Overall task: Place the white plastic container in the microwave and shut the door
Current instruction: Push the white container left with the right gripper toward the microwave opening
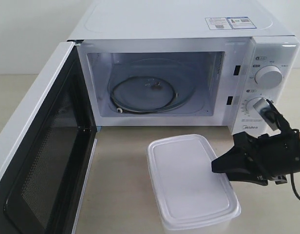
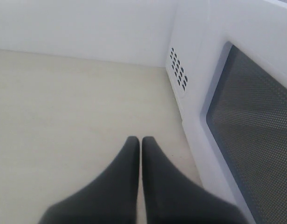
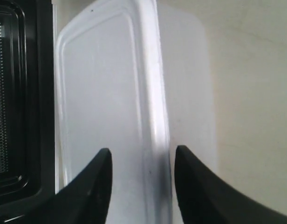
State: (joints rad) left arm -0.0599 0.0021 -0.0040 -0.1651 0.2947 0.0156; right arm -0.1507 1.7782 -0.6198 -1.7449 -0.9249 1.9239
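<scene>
Microwave [image 1: 179,19] white with white dials [image 1: 268,76], door [image 1: 47,165] white-framed with black dot-perforated inner face, container [image 1: 189,180] translucent white, table [image 1: 121,165] pale beige with faint grain, left gripper [image 2: 140,139] and right gripper [image 3: 142,150] matte black.

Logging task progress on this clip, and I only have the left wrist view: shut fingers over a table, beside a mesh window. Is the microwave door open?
Observer: Yes, the door stands wide open on the left of the microwave.
Operator: Where is the container?
Observer: The white plastic container sits lidded on the table, in front of the microwave, not inside.
Operator: And the right arm?
Observer: The right gripper is open, its jaws on either side of the container's right lid rim.
</scene>
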